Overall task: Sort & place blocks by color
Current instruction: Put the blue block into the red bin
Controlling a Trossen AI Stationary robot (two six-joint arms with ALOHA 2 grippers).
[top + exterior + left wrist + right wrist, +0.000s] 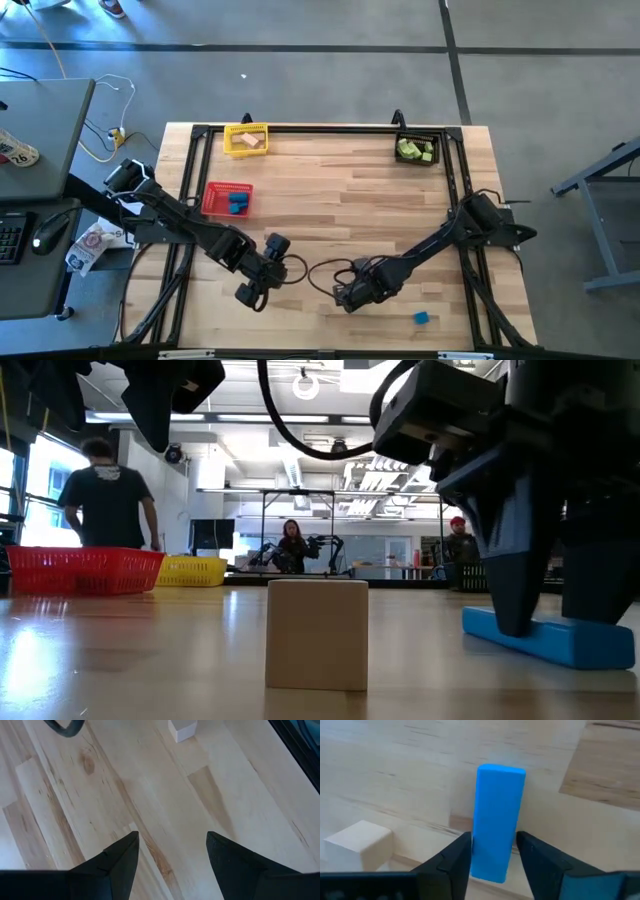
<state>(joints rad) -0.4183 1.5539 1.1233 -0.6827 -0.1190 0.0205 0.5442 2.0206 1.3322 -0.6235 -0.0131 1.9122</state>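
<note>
A blue bar (pixel 497 820) lies flat on the table, and my right gripper (pixel 494 851) is shut on it near the table's front middle (pixel 347 295). The low view also shows the bar (pixel 560 642). A tan cube (pixel 357 842) stands on the table beside it, and it shows in the low view (pixel 318 632) and the left wrist view (pixel 182 729) too. A blue cube (pixel 421 318) lies near the front edge. My left gripper (pixel 172 852) (pixel 252 290) is open and empty above bare table, left of the right gripper. My right gripper pinches the blue bar's two long sides (pixel 481 857) between its two fingers, at the end nearest the wrist. The fingers point down and lie across the bar. The bar lies flat on the table.
A red basket (pixel 213 190) with blue blocks stands at the left. A yellow basket (pixel 231 131) with tan blocks is at the far left. A black basket (pixel 436 150) with green blocks is at the far right. A black frame (pixel 320 128) runs around the table. People stand in the room beyond.
</note>
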